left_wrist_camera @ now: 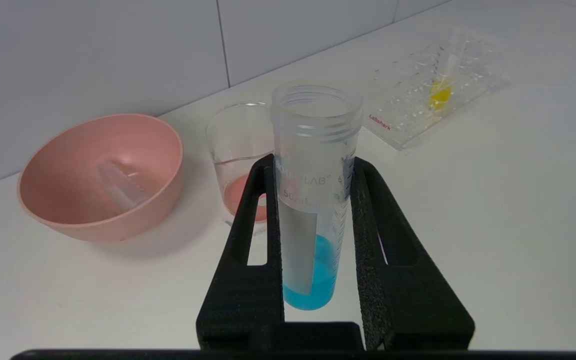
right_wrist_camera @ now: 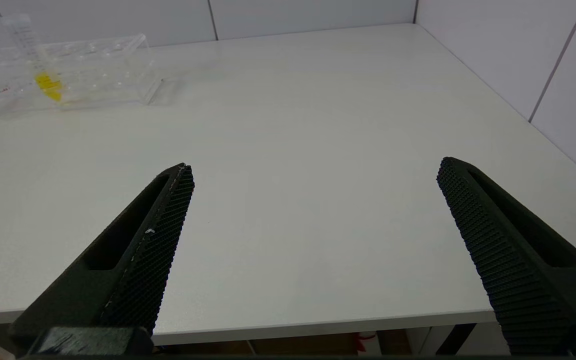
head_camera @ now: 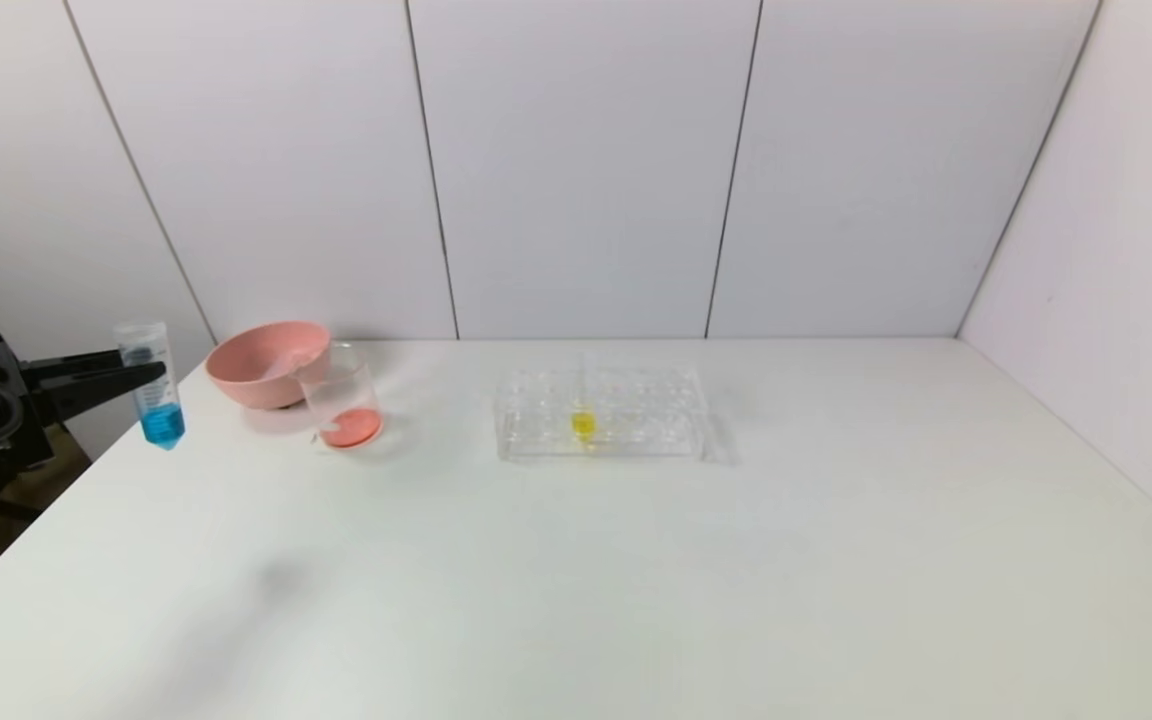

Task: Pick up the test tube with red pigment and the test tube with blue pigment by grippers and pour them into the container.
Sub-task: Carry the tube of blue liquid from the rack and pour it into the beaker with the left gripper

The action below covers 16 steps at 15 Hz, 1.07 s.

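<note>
My left gripper (head_camera: pixel 141 378) is shut on the test tube with blue pigment (head_camera: pixel 153 385) and holds it upright above the table's left edge, left of the container. In the left wrist view the gripper (left_wrist_camera: pixel 313 165) clamps the tube (left_wrist_camera: pixel 313 200), with blue liquid at its bottom. The container (head_camera: pixel 341 397) is a clear glass beaker with orange-red liquid at its bottom; it also shows in the left wrist view (left_wrist_camera: pixel 235 150). An empty clear tube (left_wrist_camera: pixel 118 182) lies in the pink bowl. My right gripper (right_wrist_camera: pixel 315 170) is open and empty over the table's front edge.
The pink bowl (head_camera: pixel 258 372) stands just left of the beaker, touching or nearly so. A clear tube rack (head_camera: pixel 626 440) at mid-table holds a tube with yellow liquid (head_camera: pixel 583 420). White walls close the back and right.
</note>
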Tool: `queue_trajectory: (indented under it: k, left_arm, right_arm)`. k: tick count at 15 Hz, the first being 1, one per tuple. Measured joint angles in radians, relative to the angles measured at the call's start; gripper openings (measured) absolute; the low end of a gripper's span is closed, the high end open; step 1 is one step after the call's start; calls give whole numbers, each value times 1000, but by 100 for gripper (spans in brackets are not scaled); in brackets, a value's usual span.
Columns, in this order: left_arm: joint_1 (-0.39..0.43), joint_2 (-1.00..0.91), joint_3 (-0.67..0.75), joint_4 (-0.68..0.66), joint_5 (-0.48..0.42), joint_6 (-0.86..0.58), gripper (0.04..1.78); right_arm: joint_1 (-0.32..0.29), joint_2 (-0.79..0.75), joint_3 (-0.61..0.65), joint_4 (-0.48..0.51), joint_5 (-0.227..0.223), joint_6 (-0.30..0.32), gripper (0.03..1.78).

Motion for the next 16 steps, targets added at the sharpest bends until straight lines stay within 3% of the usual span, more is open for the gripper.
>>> queue_trajectory:
  k: [4, 8, 10, 14, 16]
  left_arm:
    - [-20, 70, -89, 32, 17, -3, 43]
    - [-93, 140, -309, 238, 121, 3, 43]
    - [-134, 175, -458, 395, 189, 28, 43]
    - [-216, 255, -803, 858, 391, 177, 43]
    - [-252, 294, -957, 1054, 443, 205, 43]
  right_arm:
    - [0, 0, 0, 0, 0, -1, 177]
    - [0, 0, 0, 0, 0, 0, 177]
    - [0, 0, 0, 0, 0, 0, 177]
    - [0, 0, 0, 0, 0, 0, 177]
    - [0, 0, 0, 0, 0, 0, 177]
